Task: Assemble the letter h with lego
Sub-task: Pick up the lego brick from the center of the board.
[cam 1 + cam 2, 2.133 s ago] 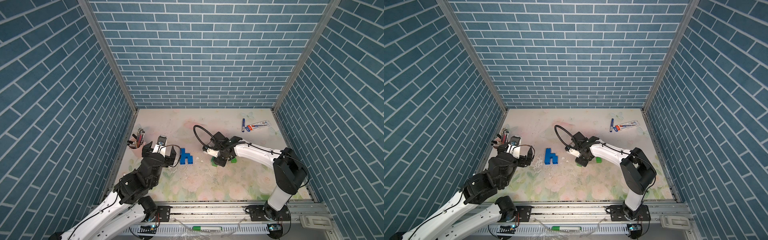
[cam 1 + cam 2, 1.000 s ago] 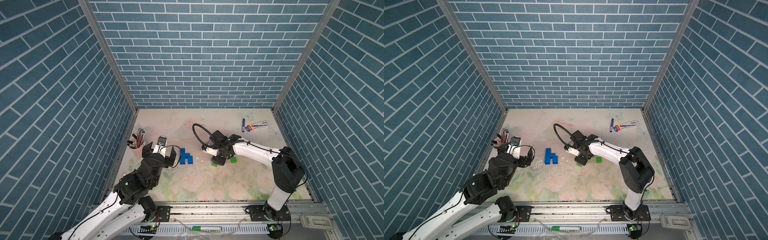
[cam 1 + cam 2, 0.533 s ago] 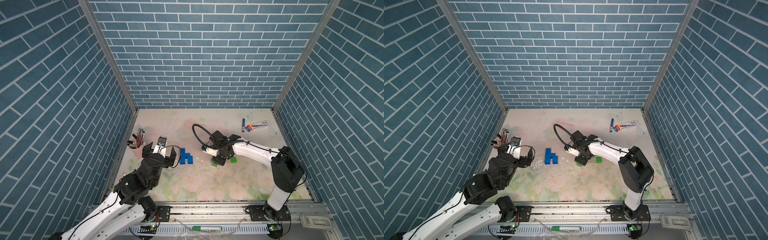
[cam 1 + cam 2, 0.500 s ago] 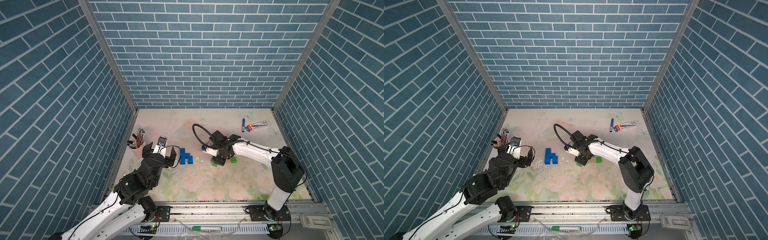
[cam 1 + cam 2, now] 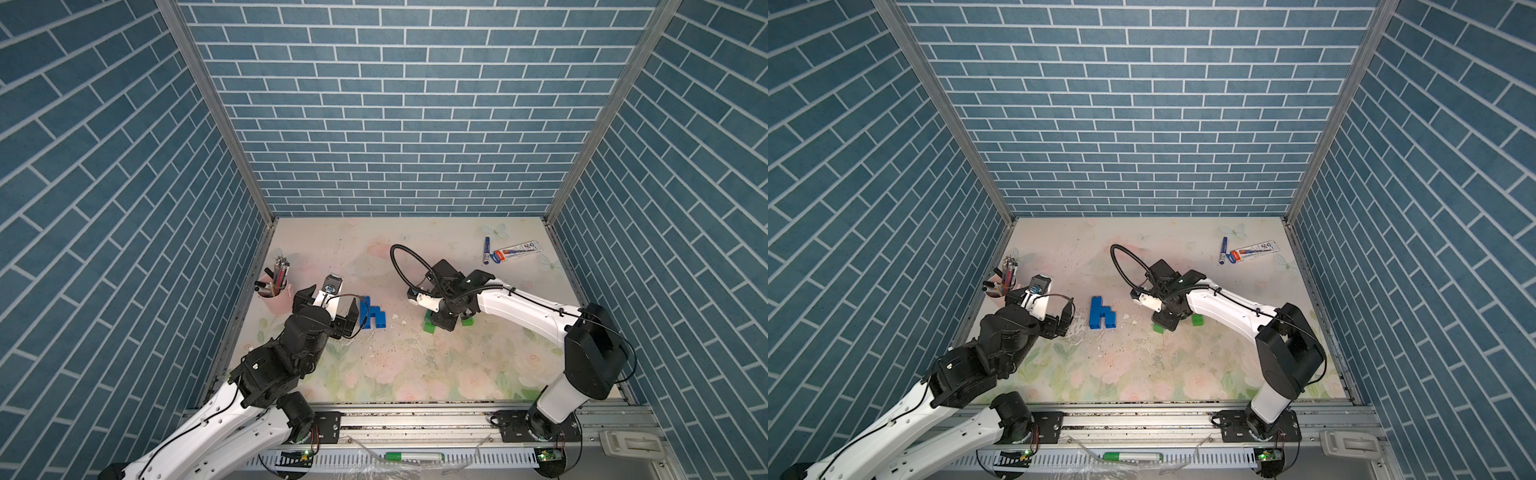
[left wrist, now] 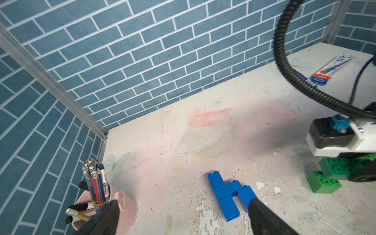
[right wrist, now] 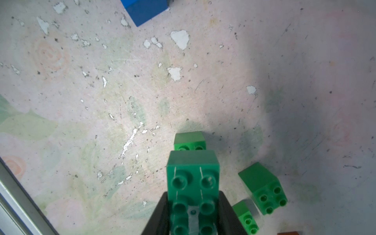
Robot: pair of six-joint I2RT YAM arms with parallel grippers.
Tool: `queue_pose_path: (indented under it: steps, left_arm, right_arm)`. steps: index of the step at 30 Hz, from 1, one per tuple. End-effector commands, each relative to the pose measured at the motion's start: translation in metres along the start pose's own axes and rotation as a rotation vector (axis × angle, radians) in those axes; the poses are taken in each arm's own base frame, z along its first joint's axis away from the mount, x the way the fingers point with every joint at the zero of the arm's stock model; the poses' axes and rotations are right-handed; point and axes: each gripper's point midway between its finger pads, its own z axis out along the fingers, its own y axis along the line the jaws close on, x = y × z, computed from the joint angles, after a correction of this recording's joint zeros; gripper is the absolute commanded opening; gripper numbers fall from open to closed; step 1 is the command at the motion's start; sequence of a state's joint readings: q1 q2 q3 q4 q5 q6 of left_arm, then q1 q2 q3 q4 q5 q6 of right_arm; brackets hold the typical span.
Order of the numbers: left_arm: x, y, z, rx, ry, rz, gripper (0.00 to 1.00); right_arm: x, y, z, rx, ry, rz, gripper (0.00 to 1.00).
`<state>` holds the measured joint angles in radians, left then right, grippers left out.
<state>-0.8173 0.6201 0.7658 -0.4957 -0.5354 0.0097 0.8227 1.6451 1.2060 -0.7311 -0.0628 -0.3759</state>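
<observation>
Blue lego pressed into an h (image 5: 372,318) (image 5: 1102,313) (image 6: 230,191) lies flat on the table left of centre. My left gripper (image 5: 328,303) (image 6: 182,211) hovers open just left of it, with one fingertip close to the h's short leg and nothing held. My right gripper (image 5: 446,320) (image 7: 192,199) is shut on a long green lego brick (image 7: 193,168) (image 6: 341,166), low over the table. Loose square green bricks lie around it: one just beyond (image 7: 189,140) (image 5: 429,327), two beside (image 7: 262,187) (image 7: 245,217). An orange corner (image 7: 289,233) peeks in at the wrist frame's edge.
A pink cup of pens (image 5: 274,293) (image 6: 105,205) stands against the left wall by my left gripper. A blue marker (image 5: 486,249) and a pen packet (image 5: 516,251) lie at the back right. Brick-pattern walls enclose three sides; a metal rail (image 5: 415,409) runs along the front.
My right gripper has risen slightly and closed on the long green brick. The left arm has moved slightly right; the blue h has not moved.
</observation>
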Motion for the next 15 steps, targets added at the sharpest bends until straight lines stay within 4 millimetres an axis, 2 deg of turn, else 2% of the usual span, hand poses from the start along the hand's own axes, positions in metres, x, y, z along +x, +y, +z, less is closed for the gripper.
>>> queue_pose_path:
  steps: [1,6,11,15]
  left_arm:
    - [0.006,-0.018,0.003,0.093,0.012,0.03,0.99]
    - [0.006,-0.022,0.003,0.114,0.017,0.038,0.99]
    - [0.006,-0.023,0.003,0.119,0.017,0.041,0.99]
    - [0.008,-0.022,0.003,0.117,0.022,0.046,0.99]
  right_arm:
    - [0.008,0.008,-0.003,-0.025,0.009,-0.071,0.0]
    - [0.013,0.006,0.002,-0.029,0.019,-0.099,0.0]
    - [0.007,0.009,0.002,-0.082,0.006,-0.103,0.0]
    - [0.013,0.011,0.011,-0.114,0.04,-0.107,0.0]
